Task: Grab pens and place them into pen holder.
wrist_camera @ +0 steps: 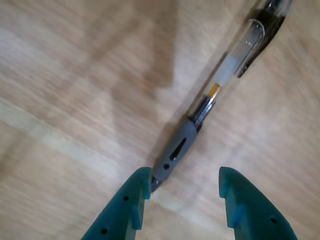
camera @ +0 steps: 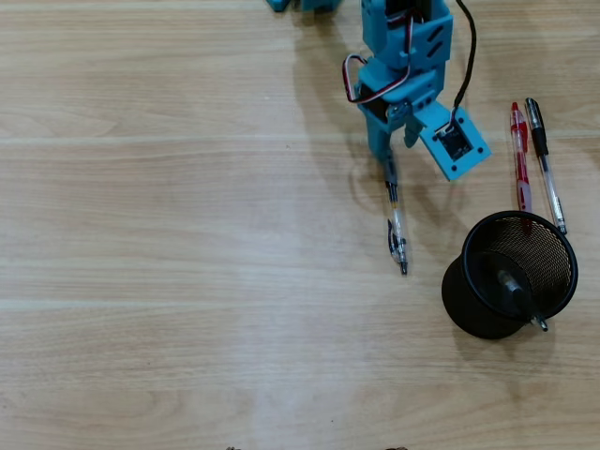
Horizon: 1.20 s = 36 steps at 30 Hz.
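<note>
Four pens are counted overhead: a clear pen [camera: 397,225] on the bench [camera: 169,281] beneath the end effector [camera: 392,167], a red pen [camera: 520,159] and another clear pen [camera: 546,169] side by side above the holder [camera: 511,272], one inside it. No writing can be read. Fingers [wrist_camera: 135,200] stand apart, pen tip between.

Looks like an office or desk setup, can't pin it closer. Cues: light wood-grain laminate tabletop [camera: 169,281], black wire-mesh pen holder [camera: 511,281], ballpoint pens [camera: 532,164] lying loose beside it. Blue 3D-printed hobby arm [camera: 403,56] with exposed servo wiring suggests a maker's bench. No walls or other furniture visible.
</note>
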Tool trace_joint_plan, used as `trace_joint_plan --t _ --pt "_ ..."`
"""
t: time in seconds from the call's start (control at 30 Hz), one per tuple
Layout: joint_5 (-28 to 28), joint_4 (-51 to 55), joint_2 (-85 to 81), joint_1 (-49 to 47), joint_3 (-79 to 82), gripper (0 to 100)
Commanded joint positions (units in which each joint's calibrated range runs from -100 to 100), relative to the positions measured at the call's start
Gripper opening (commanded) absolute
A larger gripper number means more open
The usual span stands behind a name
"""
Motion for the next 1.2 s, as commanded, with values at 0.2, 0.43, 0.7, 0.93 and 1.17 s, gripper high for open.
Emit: trace_joint_plan --t 0.2,0.43,0.7,0.93,1.17 --pt "-0.57 -1.11 11.87 0.38 -11.67 16" --pt "2.94 -2.23 13.31 1.75 -12.85 16" --pt "2.99 -2.91 18.13 2.56 -13.48 16" --pt "2.99 -4.89 21.59 3.85 -14.48 1" --pt "2.94 -4.80 13.73 8.53 -11.31 2"
